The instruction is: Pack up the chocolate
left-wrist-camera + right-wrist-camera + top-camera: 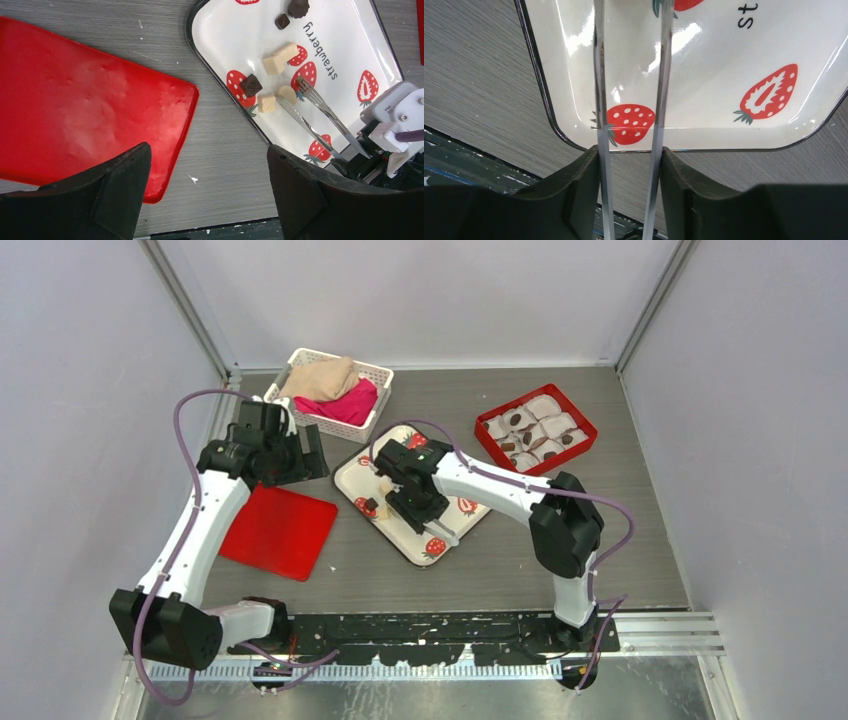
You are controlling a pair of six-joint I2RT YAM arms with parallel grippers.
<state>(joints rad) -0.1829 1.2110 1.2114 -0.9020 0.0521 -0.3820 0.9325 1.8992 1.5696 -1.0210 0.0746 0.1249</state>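
Note:
Dark chocolate lumps lie on the white strawberry-print plate (350,45): a square one (250,85) near its left rim and two more (282,21) at the top. More chocolate (516,421) sits in white paper cups in the red box (586,423). My right gripper (630,150) is shut on metal tongs (599,75), whose two arms stand apart. The tong tips (300,86) are beside a pale round piece (286,92), with nothing pinched between them. In the top view my right gripper (415,505) hangs over the plate. My left gripper (207,150) is open and empty, above bare table.
Pale cream blocks (280,56) also lie on the plate. A flat red lid (280,530) lies left of the plate, under my left arm. A white basket (375,372) with beige and pink cloths stands at the back. Grey walls enclose the table.

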